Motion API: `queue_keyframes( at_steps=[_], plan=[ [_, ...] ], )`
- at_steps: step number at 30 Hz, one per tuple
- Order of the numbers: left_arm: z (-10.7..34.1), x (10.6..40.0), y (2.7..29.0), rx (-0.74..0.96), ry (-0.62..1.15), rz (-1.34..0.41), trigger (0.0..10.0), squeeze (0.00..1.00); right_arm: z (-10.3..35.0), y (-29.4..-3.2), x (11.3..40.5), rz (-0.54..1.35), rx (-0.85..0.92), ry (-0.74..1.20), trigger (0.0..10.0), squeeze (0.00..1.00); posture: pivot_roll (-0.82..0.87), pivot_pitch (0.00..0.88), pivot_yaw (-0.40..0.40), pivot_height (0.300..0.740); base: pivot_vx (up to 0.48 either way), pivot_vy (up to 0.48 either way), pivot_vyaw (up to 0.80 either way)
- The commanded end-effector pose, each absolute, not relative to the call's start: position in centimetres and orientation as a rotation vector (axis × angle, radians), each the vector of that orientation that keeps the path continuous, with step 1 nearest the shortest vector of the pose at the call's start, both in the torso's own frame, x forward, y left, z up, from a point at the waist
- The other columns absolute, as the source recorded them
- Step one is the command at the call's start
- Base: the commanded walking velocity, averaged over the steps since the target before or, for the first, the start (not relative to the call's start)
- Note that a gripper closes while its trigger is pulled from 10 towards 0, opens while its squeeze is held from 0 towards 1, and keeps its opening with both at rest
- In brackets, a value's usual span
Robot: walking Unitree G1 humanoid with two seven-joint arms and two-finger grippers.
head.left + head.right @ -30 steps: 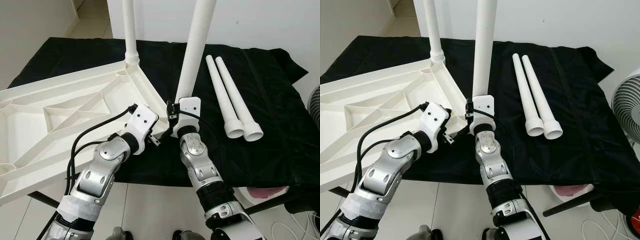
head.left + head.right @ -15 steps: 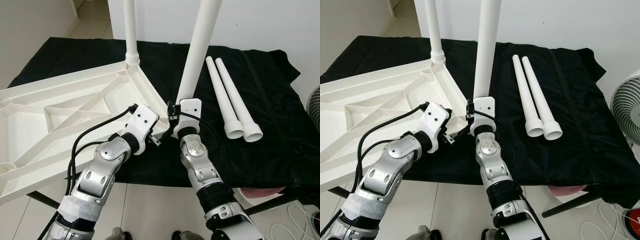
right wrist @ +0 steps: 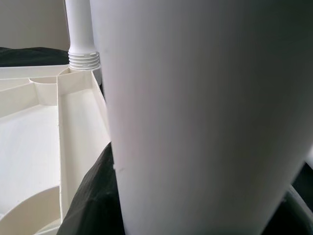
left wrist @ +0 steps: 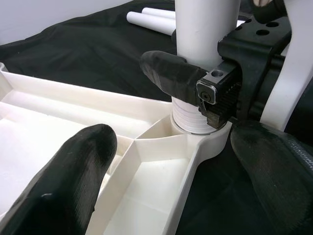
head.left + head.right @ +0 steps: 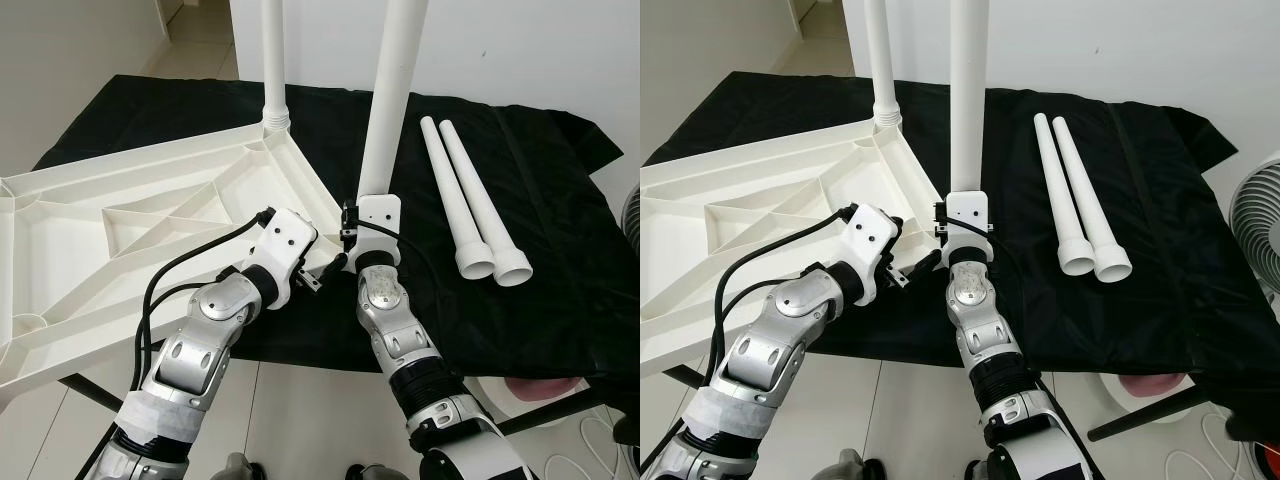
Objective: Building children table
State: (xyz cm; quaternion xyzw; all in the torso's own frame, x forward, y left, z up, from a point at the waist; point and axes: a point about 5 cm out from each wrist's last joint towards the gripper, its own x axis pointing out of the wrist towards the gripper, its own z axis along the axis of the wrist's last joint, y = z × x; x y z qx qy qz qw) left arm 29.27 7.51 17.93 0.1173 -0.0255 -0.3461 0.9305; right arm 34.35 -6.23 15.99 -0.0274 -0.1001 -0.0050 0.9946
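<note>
Clamped around the base of an upright white leg point(image 5: 392, 90), the right gripper point(image 4: 195, 93) holds it seated in the near corner socket of the overturned white tabletop point(image 5: 120, 240). Left gripper point(image 5: 325, 272) hovers spread wide beside that corner, grasping nothing. Another leg point(image 5: 273, 60) stands in the far corner, two spare legs point(image 5: 470, 200) lie on the black cloth point(image 5: 560, 250); no writing is legible.

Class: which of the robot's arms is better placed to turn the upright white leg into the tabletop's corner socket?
Right. The right gripper is clamped low on the upright white plastic leg at the upturned white tabletop corner socket; the left gripper is open beside it.
</note>
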Motion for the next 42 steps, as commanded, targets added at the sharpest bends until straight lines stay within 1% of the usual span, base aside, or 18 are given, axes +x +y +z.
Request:
queue_keyframes(
  at_steps=[1, 5, 8, 13, 18, 26, 28, 34, 38, 42],
  plan=[
    [18.0, 29.2, 7.8, 0.249, -0.057, -0.67, 10.0, 0.0, 14.4, -5.7, 34.1, -0.023, -0.038, -0.117, 10.0, 0.0, -0.04, 0.084, -0.003, 0.74, 0.0, 0.0, 0.0],
    [18.1, 29.2, 7.8, 0.247, -0.058, -0.665, 10.0, 0.0, 14.5, -5.5, 34.0, -0.019, -0.032, -0.129, 10.0, 0.0, -0.04, 0.086, -0.002, 0.74, 0.0, 0.0, 0.0],
    [18.2, 29.3, 7.9, 0.25, -0.06, -0.664, 10.0, 0.0, 14.3, -5.6, 34.0, -0.015, 0.008, -0.117, 10.0, 0.0, -0.04, 0.086, -0.002, 0.74, 0.0, 0.0, 0.0],
    [18.3, 29.4, 7.9, 0.252, -0.061, -0.665, 10.0, 0.0, 13.6, -6.7, 34.1, -0.058, 0.078, -0.062, 10.0, 0.0, -0.05, 0.089, 0.008, 0.74, 0.0, 0.0, 0.0],
    [18.2, 29.4, 7.8, 0.25, -0.061, -0.672, 10.0, 0.0, 12.5, -7.0, 33.9, -0.064, 0.084, -0.011, 10.0, 0.0, -0.05, 0.091, 0.01, 0.74, 0.0, 0.0, 0.0],
    [18.2, 29.3, 7.6, 0.247, -0.06, -0.678, 10.0, 0.0, 12.5, -6.6, 33.7, -0.053, 0.086, -0.016, 10.0, 0.0, -0.06, 0.094, 0.01, 0.74, 0.0, 0.0, 0.0],
    [18.2, 29.3, 7.6, 0.247, -0.058, -0.679, 10.0, 0.0, 12.0, -6.2, 33.6, -0.038, 0.091, 0.019, 10.0, 0.0, -0.06, 0.095, 0.008, 0.74, 0.0, 0.0, 0.0],
    [18.2, 29.3, 7.6, 0.245, -0.059, -0.675, 10.0, 0.0, 10.7, -6.2, 33.7, -0.044, 0.103, 0.115, 10.0, 0.0, -0.05, 0.094, 0.002, 0.74, 0.0, 0.0, 0.0],
    [18.1, 29.2, 7.7, 0.244, -0.058, -0.671, 10.0, 0.0, 9.8, -6.6, 33.7, -0.075, 0.147, 0.18, 10.0, 0.0, -0.05, 0.091, 0.001, 0.74, 0.0, 0.0, 0.0],
    [18.1, 29.2, 7.7, 0.244, -0.058, -0.671, 10.0, 0.0, 9.9, -6.8, 33.7, -0.07, 0.148, 0.173, 10.0, 0.0, -0.05, 0.091, 0.001, 0.74, 0.0, 0.0, 0.0]
  ],
)
